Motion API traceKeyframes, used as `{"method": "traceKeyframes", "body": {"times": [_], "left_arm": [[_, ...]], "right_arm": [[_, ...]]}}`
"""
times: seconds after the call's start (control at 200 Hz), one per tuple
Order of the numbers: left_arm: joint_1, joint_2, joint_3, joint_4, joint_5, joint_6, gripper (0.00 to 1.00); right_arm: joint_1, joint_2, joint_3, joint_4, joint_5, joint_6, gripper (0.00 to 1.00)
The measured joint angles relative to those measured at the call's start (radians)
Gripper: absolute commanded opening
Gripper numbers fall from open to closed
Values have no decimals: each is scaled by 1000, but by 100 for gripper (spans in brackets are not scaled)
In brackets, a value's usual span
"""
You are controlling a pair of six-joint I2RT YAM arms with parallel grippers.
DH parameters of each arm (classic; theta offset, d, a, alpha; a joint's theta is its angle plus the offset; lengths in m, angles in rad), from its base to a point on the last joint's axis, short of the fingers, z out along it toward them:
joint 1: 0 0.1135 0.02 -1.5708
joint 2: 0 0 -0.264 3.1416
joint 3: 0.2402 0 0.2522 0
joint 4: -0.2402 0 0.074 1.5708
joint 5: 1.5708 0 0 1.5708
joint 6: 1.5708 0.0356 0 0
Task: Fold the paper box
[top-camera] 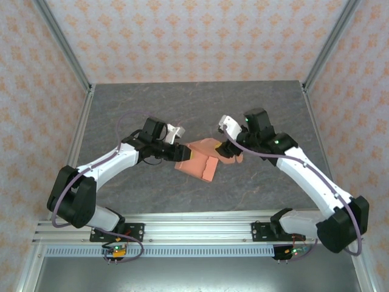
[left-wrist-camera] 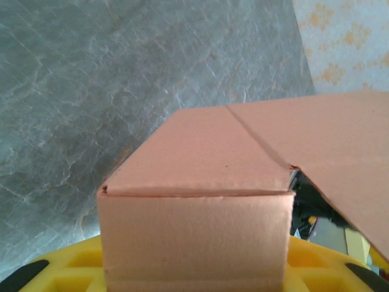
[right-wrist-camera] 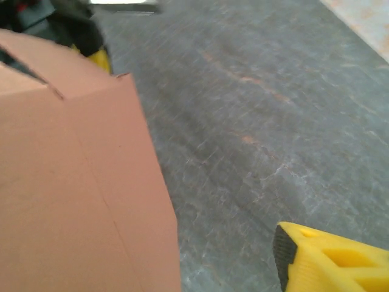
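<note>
Half-formed box above mid-tabletop, a gripper at each end.
The salmon-orange thin-card paper box [top-camera: 200,161] is held up above the middle of the grey tabletop [top-camera: 182,103]. Your left gripper [top-camera: 180,152] meets its left end, with card lying over a yellow pad; you cannot tell whether it pinches. Your right gripper [top-camera: 226,148] stands spread, its visible finger [right-wrist-camera: 334,258] clear of the card. Anchor the left end firmly before pressing the raised flap down along its crease.

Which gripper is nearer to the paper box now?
Left. The left gripper has the paper box on its fingers; the right gripper is open beside it, one finger apart.
</note>
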Motion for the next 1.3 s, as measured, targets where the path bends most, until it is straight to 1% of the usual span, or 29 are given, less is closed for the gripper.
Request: {"method": "traceKeyframes", "body": {"times": [0.05,0.1,0.175,0.225,0.275,0.35,0.405,0.47,0.576,0.641,0.671,0.726,0.771,0.816,0.881,0.981,1.056,1.146,1.301], "left_arm": [[0,0,0,23,-24,-37,31],[0,-1,0,42,-49,-74,31],[0,-1,0,60,-91,-126,32],[0,-1,0,64,-114,-154,33],[0,-1,0,67,-140,-181,33],[0,-1,2,67,-166,-213,33],[0,-1,5,66,-182,-238,33],[0,-1,11,66,-190,-272,33],[0,-1,24,66,-197,-333,33],[0,-1,32,66,-199,-363,33],[0,-1,37,66,-199,-372,33],[0,-1,45,67,-197,-381,33],[0,-1,53,68,-195,-384,33],[0,-1,60,68,-194,-383,33],[0,-1,69,68,-182,-379,33],[0,-8,70,73,-172,-366,33],[-6,-17,75,61,-177,-339,33],[-26,-26,93,41,-180,-308,32],[-42,-49,100,41,-189,-301,32]], "right_arm": [[0,-57,-59,83,71,122,80],[0,-121,-116,161,171,248,80],[-1,-217,-186,235,329,453,74],[-5,-269,-225,264,392,563,69],[-8,-309,-269,281,422,650,64],[-6,-341,-339,302,422,769,60],[4,-346,-401,325,407,840,60],[45,-331,-469,333,394,906,61],[143,-288,-512,345,379,958,62],[169,-261,-513,379,369,982,62],[171,-246,-513,399,369,995,62],[171,-204,-502,412,371,1009,58],[171,-152,-478,412,370,1020,49],[171,-89,-448,413,367,1023,45],[171,-2,-398,412,365,1042,43],[172,86,-332,411,366,1047,41],[175,124,-284,404,367,1045,39],[175,169,-218,390,367,1035,32],[175,225,-153,376,368,1035,33]]}}
